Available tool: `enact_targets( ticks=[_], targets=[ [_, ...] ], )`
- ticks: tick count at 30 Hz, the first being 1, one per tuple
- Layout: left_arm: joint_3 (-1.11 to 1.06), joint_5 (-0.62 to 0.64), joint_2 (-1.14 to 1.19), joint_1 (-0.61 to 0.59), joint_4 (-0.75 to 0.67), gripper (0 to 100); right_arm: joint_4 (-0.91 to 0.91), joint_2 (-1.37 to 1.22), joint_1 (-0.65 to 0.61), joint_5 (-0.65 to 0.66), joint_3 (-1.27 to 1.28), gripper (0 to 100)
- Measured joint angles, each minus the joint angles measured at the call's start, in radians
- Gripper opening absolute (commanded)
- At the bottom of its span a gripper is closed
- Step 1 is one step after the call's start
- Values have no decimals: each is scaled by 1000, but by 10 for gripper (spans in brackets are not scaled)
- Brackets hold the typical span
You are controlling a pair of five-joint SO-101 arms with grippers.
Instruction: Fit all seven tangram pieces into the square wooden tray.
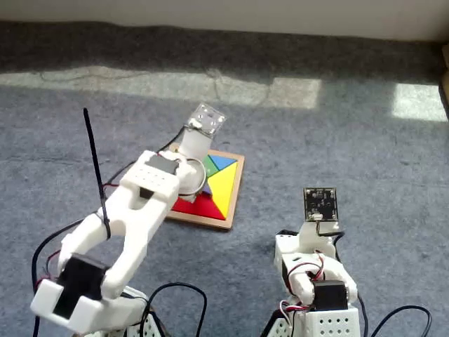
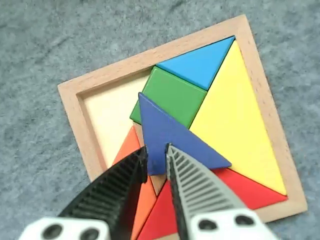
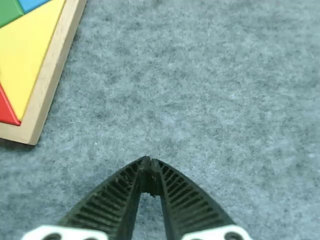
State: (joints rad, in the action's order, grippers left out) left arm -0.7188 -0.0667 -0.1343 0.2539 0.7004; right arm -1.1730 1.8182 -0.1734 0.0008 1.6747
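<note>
Grey carpeted table. Wooden tray holds yellow, light blue, green, red and orange pieces, with one corner bare. Left end effector pinches dark blue triangle over them; right end effector is closed beside the tray.

Light: soft daylight | sunlit bands across tabletop well beyond left pincer | thin shadow under tray edge near right pincer | wrist views evenly lit

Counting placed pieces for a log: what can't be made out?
High view: the left arm covers the left part of the square wooden tray.
Left wrist view: the left gripper hides a corner of the dark blue triangle and part of the orange piece.
Right wrist view: the edge cuts off the tray.
</note>
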Motion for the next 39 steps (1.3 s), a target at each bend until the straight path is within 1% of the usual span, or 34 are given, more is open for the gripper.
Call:
enact_targets(
  ticks=[3,11,15,19,21,25,32,35,39],
  targets=[
    [-61,0,-64,3,-37,88,0,0,0,0,0,6],
    [-69,-2,-84,3,-46,88,0,0,0,0,0,6],
    [-81,-92,-84,74,-28,88,0,0,0,0,0,6],
    [-86,-109,-84,150,-14,85,0,0,0,0,0,6],
    [-86,-101,-84,158,-20,88,0,0,0,0,0,6],
    [-126,-29,-84,155,-106,88,0,0,0,0,0,6],
    [-132,-38,-80,161,-135,88,0,0,0,0,0,6],
    [-109,-57,-23,160,-132,88,0,0,0,0,0,6],
    [8,-58,63,163,-25,85,0,0,0,0,0,6]
  ],
)
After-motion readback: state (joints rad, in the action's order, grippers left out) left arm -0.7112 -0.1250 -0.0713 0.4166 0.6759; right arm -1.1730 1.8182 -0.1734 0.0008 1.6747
